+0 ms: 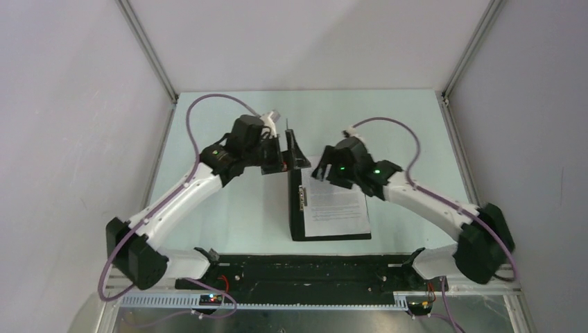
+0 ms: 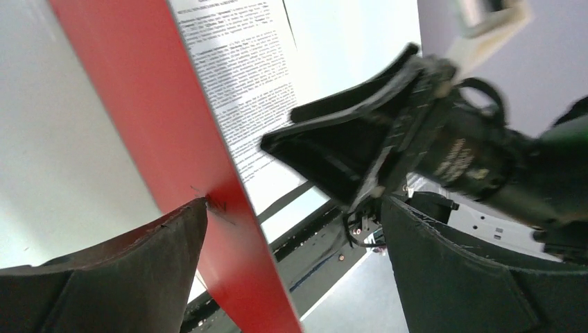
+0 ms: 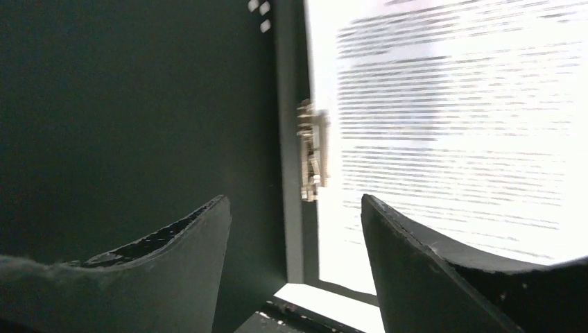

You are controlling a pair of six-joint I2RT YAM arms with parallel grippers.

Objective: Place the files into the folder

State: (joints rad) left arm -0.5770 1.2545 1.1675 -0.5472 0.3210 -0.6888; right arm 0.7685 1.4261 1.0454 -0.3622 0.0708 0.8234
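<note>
The folder [image 1: 296, 225] lies in the middle of the table with its black inside facing up. The files [image 1: 336, 205], white printed sheets, rest on its right half beside the metal clip [image 3: 312, 152]. Its red cover [image 2: 173, 139] stands upright, edge-on in the top view. My left gripper [image 1: 277, 151] is open with the cover between its fingers [image 2: 173, 236], leaning on the left one. My right gripper [image 1: 320, 170] hovers open over the far end of the files [image 3: 451, 125], close to the black inner face of the cover [image 3: 139, 104], and holds nothing.
The two grippers are close together at the folder's far end, with the raised cover between them. A black base bar [image 1: 305, 272] runs along the near edge. The enclosure walls stand at both sides and at the back.
</note>
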